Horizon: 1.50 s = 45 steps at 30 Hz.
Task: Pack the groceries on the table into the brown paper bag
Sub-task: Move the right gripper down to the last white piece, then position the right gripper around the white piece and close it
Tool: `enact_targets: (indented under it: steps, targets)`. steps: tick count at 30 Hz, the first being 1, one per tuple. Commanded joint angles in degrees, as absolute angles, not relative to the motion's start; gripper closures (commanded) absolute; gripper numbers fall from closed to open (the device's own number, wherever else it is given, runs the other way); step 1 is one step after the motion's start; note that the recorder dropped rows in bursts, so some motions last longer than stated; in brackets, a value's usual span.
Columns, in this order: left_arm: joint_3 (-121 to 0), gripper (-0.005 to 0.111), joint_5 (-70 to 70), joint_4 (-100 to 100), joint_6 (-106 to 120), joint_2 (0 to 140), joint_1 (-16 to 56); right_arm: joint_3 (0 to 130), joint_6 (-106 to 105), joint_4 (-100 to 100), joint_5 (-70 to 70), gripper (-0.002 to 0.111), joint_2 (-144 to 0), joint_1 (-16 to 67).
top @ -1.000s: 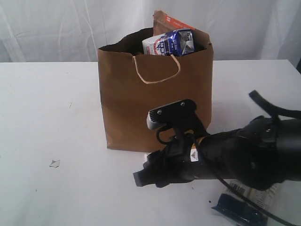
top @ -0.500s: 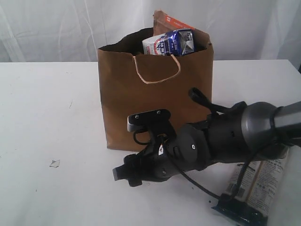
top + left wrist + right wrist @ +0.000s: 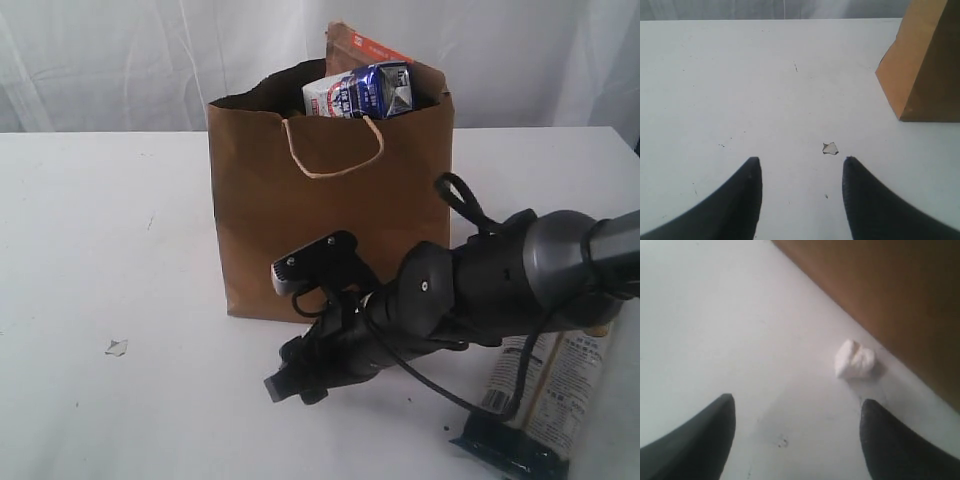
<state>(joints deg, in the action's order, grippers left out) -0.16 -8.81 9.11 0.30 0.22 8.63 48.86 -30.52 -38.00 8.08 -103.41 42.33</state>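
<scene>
The brown paper bag (image 3: pixel 330 230) stands upright at the middle of the table (image 3: pixel 100 230). A small blue-white carton (image 3: pixel 360 90) and a brown pouch with an orange label (image 3: pixel 365 45) poke out of its top. A long whitish noodle packet (image 3: pixel 545 400) with a dark blue end lies flat at the front right, partly under my right arm. My right gripper (image 3: pixel 285 385) hovers low in front of the bag, open and empty (image 3: pixel 797 402), with the bag wall (image 3: pixel 880 285) beside it. My left gripper (image 3: pixel 800 162) is open over bare table, left of the bag's corner (image 3: pixel 920 65); it is outside the exterior view.
A crumpled white scrap (image 3: pixel 855 359) lies at the foot of the bag, just beyond my right fingertips. Another small white scrap (image 3: pixel 117 347) sits on the left part of the table, also just ahead of my left fingertips (image 3: pixel 830 148). White curtains hang behind.
My right arm swung off the noodle packet, uncovering most of it. Its gripper slid left in front of the bag, came back a little right, and its jaws spread wider. The left view's earlier state is not shown.
</scene>
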Motion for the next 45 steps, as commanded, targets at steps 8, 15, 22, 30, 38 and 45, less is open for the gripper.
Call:
enact_targets:
  steps: [8,15,22,30,38,45]
  targets:
    - [0.0,0.054,-9.07,9.53,0.5,0.0,8.45,46.82,8.68,-9.08,12.75,0.042,-100.03,41.59]
    - [0.0,0.054,-9.07,9.53,0.5,0.0,8.45,46.71,6.8,-9.09,16.23,0.042,-96.14,40.46]
    - [0.0,0.054,-9.07,9.53,0.5,0.0,8.45,46.71,9.81,-6.68,16.44,0.043,-93.05,40.46]
    - [0.0,0.054,-9.07,9.53,0.5,0.0,8.45,44.67,20.27,1.12,14.73,0.05,-87.37,40.46]
    - [0.0,0.054,-9.07,9.53,0.5,0.0,8.45,40.44,-11.48,-29.97,12.61,0.045,-81.8,39.91]
    - [0.0,0.054,-9.07,9.53,0.5,0.0,8.45,38.52,-30.07,-44.89,8.85,0.044,-81.8,39.91]
